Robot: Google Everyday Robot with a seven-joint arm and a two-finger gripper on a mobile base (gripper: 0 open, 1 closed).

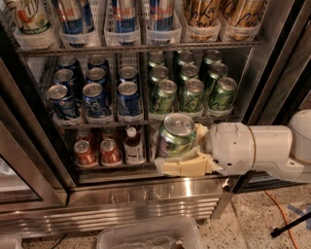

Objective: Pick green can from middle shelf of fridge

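Clamping the green can point(175, 132) between its cream fingers point(187, 166), the gripper point(181, 150) sits at lower centre of the frame, in front of the fridge point(146, 202), just below the middle shelf point(104, 121).

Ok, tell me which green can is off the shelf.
The green can clamped in the jaws of the gripper, low in front of the fridge; the other green cans stand in rows on the middle shelf.

We lose the base of the green can point(176, 129) behind the gripper point(181, 151) clasping it, near right; top-row cans point(124, 14) cropped.
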